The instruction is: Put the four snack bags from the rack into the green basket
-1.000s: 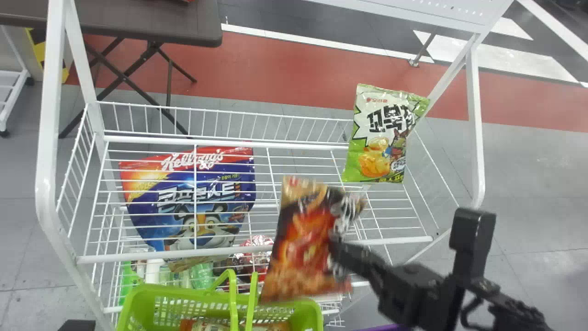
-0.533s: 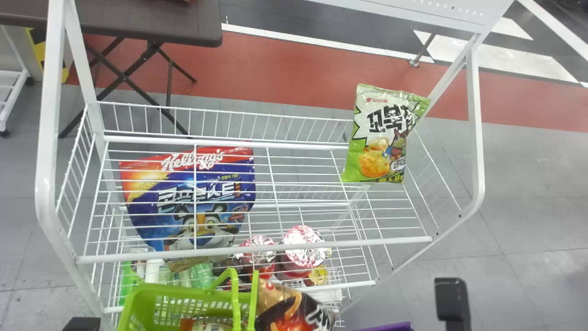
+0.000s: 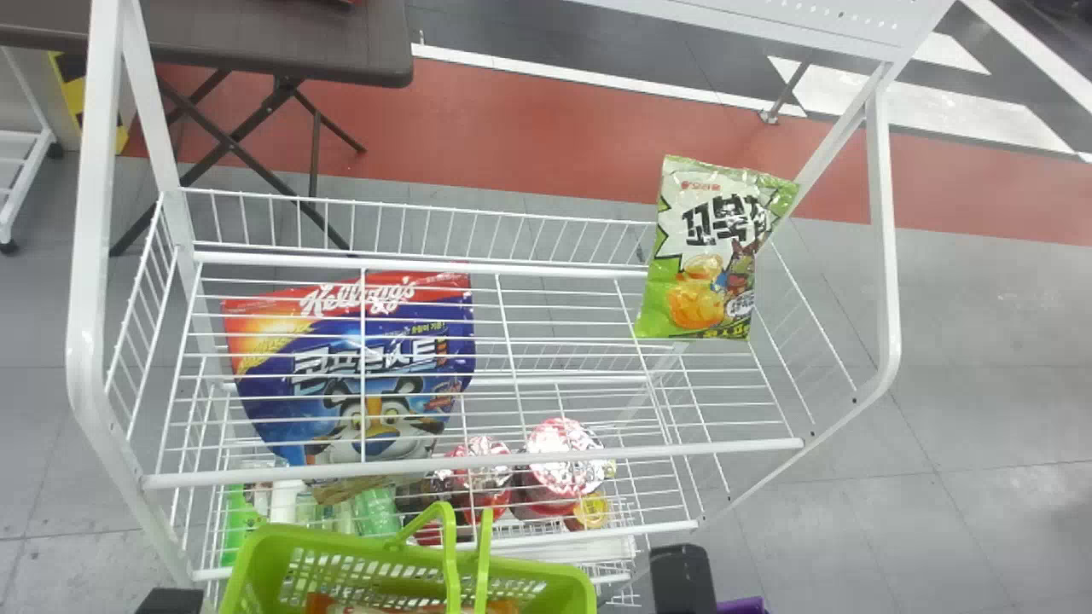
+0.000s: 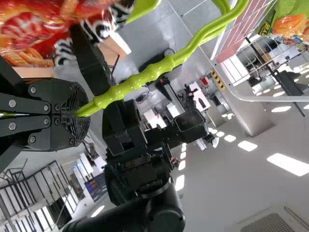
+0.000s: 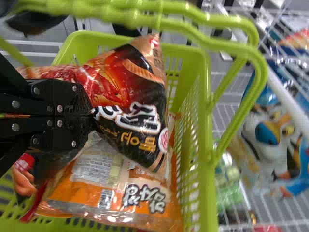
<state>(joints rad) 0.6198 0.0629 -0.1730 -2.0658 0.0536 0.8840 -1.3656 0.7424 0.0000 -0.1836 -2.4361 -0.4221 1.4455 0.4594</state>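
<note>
My right gripper [image 5: 92, 114] pinches the red-and-black bag [image 5: 133, 99] tight; bag spreads beyond the tips, at the green basket's [image 3: 256, 558] mouth. My left gripper [image 4: 83, 112] is clamped on the handle [image 4: 140, 79].

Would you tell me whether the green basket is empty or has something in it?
Not empty: an orange bag lies inside the green basket, partly covered by the red-and-black bag that the right pincer grips.
</note>
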